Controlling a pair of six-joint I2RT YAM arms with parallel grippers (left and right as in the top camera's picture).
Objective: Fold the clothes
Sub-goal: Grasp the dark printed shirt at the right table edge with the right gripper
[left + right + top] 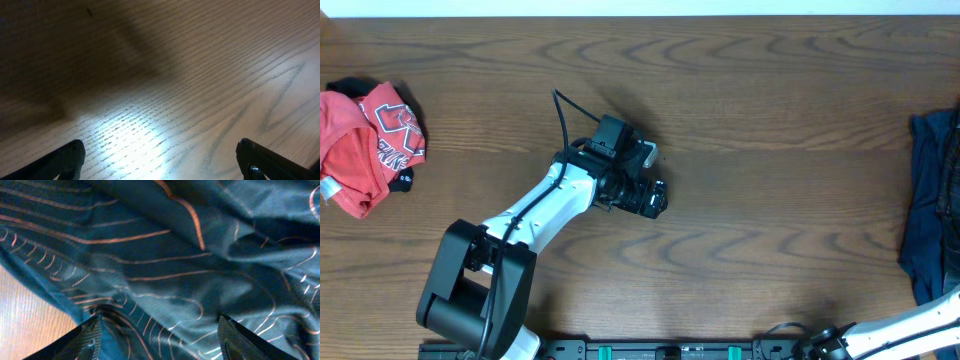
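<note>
– Jersey (930,200): where is it, and which way does it run?
– Far to the right of the left pincer (655,198), at the table (770,100) edge. It is bunched up, and its long axis runs from the far side to the near side. I cannot tell which end is the collar.
– And the right pincer (160,345)?
– The cloth lies close in front of it, dark with thin orange lines. Its 2 fingers (87,340) stand wide apart and grip nothing.
– The left one?
– Also spread wide and empty, over bare wood, well apart from any cloth.
– Anything else?
– A crumpled red shirt (370,140), far to the left pincer's left.
</note>
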